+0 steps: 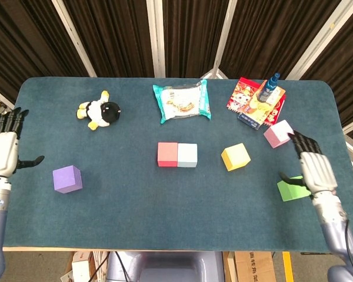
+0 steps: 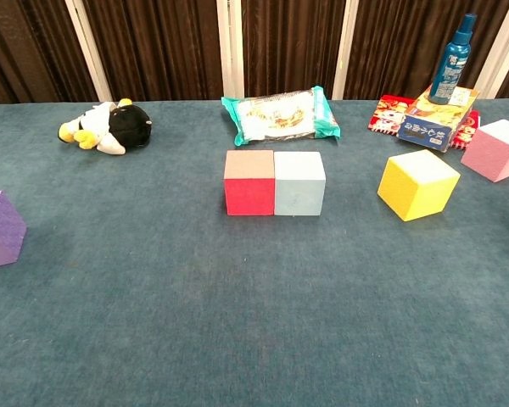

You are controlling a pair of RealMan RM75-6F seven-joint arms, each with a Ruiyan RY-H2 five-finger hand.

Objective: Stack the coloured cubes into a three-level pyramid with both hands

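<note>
Sitting side by side, red cube (image 1: 167,154) and pale blue cube (image 1: 187,155) run left-right; both hands spread, empty.

The head view looks steeply down from above the near edge, taking in the whole table (image 1: 41,223). The chest view sits lower and closer, tilted down toward the table, well above the tabletop. Both share the red cube (image 1: 167,154) (image 2: 248,182) and its neighbours.

Two cubes (image 2: 274,182) touch side by side mid-table, a snack bag (image 2: 280,116) behind them, a plush toy (image 2: 108,126) far left.
</note>
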